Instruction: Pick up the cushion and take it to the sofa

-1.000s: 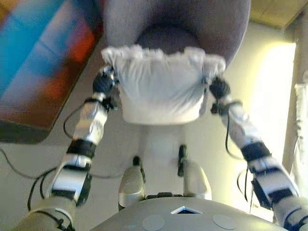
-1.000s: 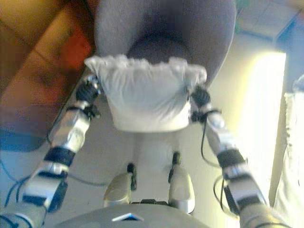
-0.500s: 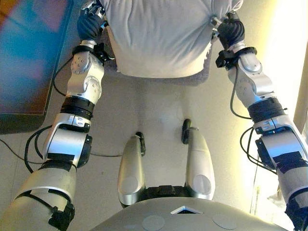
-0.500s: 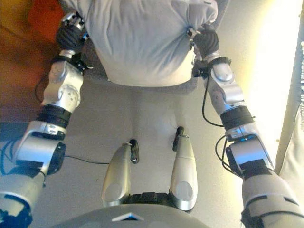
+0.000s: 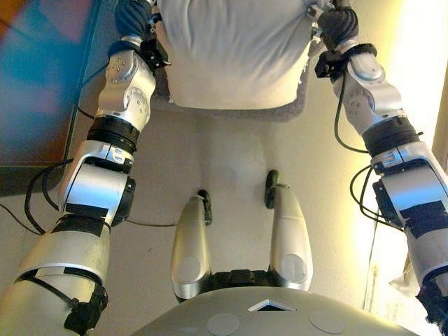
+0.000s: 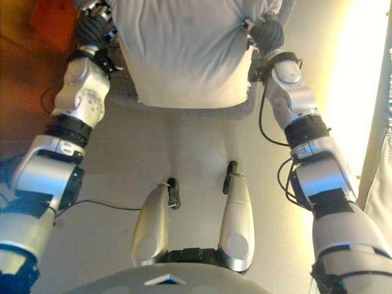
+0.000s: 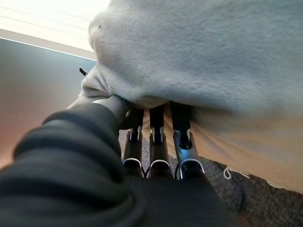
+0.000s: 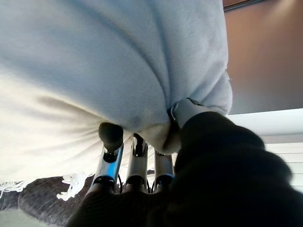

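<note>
The cushion point(image 5: 234, 52) is pale grey-white and plump, with a fringed edge. I hold it up between both hands at the top of the eye views. My left hand point(image 5: 134, 15) grips its left side and my right hand point(image 5: 334, 21) grips its right side. In the left wrist view my fingers point(image 7: 156, 137) reach under the cushion point(image 7: 213, 61) and the thumb presses its corner. In the right wrist view my fingers point(image 8: 135, 158) and thumb pinch the cushion point(image 8: 94, 61) the same way. A grey seat point(image 5: 297, 108) shows just under the cushion's lower edge.
A dark glossy table top point(image 5: 35, 91) with blue and orange reflections stands at the left. A black cable point(image 5: 150, 225) runs over the pale floor point(image 5: 231, 161). A bright band of light point(image 5: 420, 63) falls along the right side, by a pale curtain or wall edge.
The view has tilted down, so the cushion and hands sit higher in the picture. The cushion has come nearer, and the grey seat behind it is now mostly hidden.
</note>
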You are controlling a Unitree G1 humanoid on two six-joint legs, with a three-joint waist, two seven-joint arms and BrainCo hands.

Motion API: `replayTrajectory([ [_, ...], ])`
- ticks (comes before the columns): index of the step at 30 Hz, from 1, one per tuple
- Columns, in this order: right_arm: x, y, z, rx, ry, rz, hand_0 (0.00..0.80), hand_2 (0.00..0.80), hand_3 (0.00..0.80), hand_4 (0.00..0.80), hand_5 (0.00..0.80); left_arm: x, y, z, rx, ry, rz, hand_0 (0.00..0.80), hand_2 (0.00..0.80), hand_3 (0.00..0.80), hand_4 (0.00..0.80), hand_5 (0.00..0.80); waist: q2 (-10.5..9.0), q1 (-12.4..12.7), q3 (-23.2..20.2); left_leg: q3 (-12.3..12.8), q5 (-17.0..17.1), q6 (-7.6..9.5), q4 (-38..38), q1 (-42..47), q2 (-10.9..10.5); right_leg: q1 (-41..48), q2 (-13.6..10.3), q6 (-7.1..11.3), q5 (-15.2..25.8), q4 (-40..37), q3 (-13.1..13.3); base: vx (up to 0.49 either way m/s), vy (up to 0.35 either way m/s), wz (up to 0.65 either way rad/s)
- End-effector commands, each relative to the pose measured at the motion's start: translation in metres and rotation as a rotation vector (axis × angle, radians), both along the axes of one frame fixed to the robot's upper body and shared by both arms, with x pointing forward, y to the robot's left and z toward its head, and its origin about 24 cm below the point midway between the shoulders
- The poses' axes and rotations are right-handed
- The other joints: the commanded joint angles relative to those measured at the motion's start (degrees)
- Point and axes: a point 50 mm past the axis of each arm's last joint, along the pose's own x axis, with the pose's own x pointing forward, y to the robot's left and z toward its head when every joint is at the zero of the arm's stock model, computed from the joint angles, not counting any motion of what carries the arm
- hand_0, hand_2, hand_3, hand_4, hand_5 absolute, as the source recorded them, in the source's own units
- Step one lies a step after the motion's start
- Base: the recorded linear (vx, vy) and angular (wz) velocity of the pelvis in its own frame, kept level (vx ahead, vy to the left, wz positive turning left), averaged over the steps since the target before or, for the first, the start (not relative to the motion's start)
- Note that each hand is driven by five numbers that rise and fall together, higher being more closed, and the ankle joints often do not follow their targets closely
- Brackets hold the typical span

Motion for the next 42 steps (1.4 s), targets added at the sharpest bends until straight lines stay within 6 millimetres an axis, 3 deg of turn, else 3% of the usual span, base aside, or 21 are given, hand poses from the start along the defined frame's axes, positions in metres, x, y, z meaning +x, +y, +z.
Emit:
replayTrajectory([
  [1, -0.002, 0.049, 0.053, 0.031, -0.171, 0.159, 0.8, 0.8, 0.8, 0.8, 0.8, 0.001, -0.029, 0.063, 0.06, -0.175, -0.088, 0.8, 0.8, 0.8, 0.8, 0.8, 0.12, 0.4, -3.6, -1.6, 9.1, -3.91, -7.7, -2.2, 1.4, 6.4, -4.9, 4.96, 0.1, -5.3, 1.9, 0.061, -0.008, -0.02],
  [5, 0.007, 0.049, 0.048, 0.005, -0.089, 0.136, 0.8, 0.8, 0.8, 0.8, 0.8, 0.008, -0.025, 0.063, 0.1, -0.082, -0.019, 0.8, 0.8, 0.8, 0.8, 0.8, 0.0, 0.5, -3.9, -1.7, 8.9, -4.05, -7.0, -2.3, 1.7, 6.7, -5.2, 5.19, 0.1, -5.1, 1.7, 0.061, -0.019, 0.01],
  [6, 0.01, 0.048, 0.047, -0.013, -0.063, 0.121, 0.8, 0.8, 0.8, 0.8, 0.8, 0.01, -0.023, 0.063, 0.089, -0.058, -0.008, 0.684, 0.684, 0.684, 0.684, 0.684, -0.02, 0.6, -4.1, -1.7, 9.0, -4.09, -7.1, -2.3, 1.7, 6.8, -5.3, 5.27, 0.1, -5.2, 1.7, 0.064, -0.014, 0.01],
  [7, 0.013, 0.045, 0.047, -0.036, -0.042, 0.1, 0.069, 0.069, 0.069, 0.069, 0.069, 0.012, -0.02, 0.064, 0.072, -0.038, -0.003, 0.0, 0.0, 0.0, 0.0, 0.0, -0.02, 0.7, -4.3, -1.7, 9.1, -4.12, -7.2, -2.3, 1.8, 6.8, -5.4, 5.3, 0.1, -5.2, 1.6, 0.068, -0.007, 0.01],
  [8, 0.016, 0.042, 0.048, -0.054, -0.026, 0.076, 0.0, 0.0, 0.0, 0.0, 0.0, 0.013, -0.016, 0.064, 0.056, -0.022, 0.008, 0.0, 0.0, 0.0, 0.0, 0.0, 0.09, 0.8, -4.4, -1.7, 9.1, -4.14, -7.2, -2.2, 1.9, 6.9, -5.5, 5.29, 0.1, -5.3, 1.5, 0.061, 0.004, 0.02],
  [17, 0.017, 0.028, 0.067, -0.014, -0.088, -0.078, 0.0, 0.0, 0.0, 0.0, 0.0, 0.012, 0.004, 0.075, 0.012, -0.03, 0.11, 0.0, 0.0, 0.0, 0.0, 0.0, 0.36, 1.3, -4.7, -1.8, 8.9, -4.03, -6.8, -1.9, 2.0, 7.5, -6.0, 5.44, -0.2, -4.8, 1.3, 0.022, 0.004, 0.01],
  [28, 0.012, 0.007, 0.066, -0.053, -0.152, -0.132, 0.0, 0.0, 0.0, 0.0, 0.0, 0.002, 0.042, 0.082, 0.027, -0.101, 0.227, 0.0, 0.0, 0.0, 0.0, 0.0, -0.4, 1.8, -6.0, -1.7, 9.6, -4.05, -9.4, 1.7, 2.1, 11.6, -6.7, 5.82, 0.1, -8.0, -0.4, 0.012, -0.018, 0.03],
  [34, 0.004, -0.003, 0.045, -0.018, -0.144, -0.119, 0.0, 0.0, 0.0, 0.0, 0.0, -0.003, 0.055, 0.061, -0.015, -0.101, 0.199, 0.0, 0.0, 0.0, 0.0, 0.0, -1.14, 2.2, -7.5, -1.8, 11.3, -3.76, -13.8, 6.0, 1.6, 16.2, -6.9, 6.02, 1.2, -12.3, -2.1, 0.019, -0.033, 0.06],
  [38, -0.006, -0.008, 0.021, 0.042, -0.13, -0.07, 0.0, 0.0, 0.0, 0.0, 0.0, -0.011, 0.061, 0.035, -0.05, -0.106, 0.147, 0.0, 0.0, 0.0, 0.0, 0.0, -1.78, 2.5, -9.2, -2.6, 13.3, -3.14, -19.0, 10.3, 0.9, 20.8, -6.0, 6.03, 2.8, -17.7, -3.6, 0.035, -0.035, 0.06],
  [42, -0.023, -0.004, -0.015, 0.072, -0.111, -0.001, 0.0, 0.0, 0.0, 0.0, 0.0, -0.023, 0.058, -0.004, -0.094, -0.101, 0.07, 0.0, 0.0, 0.0, 0.0, 0.0, -2.15, 2.8, -11.8, -2.7, 15.4, -2.72, -25.7, 15.8, 0.3, 26.7, -4.5, 6.31, 4.7, -24.4, -5.1, 0.099, -0.03, 0.02],
])
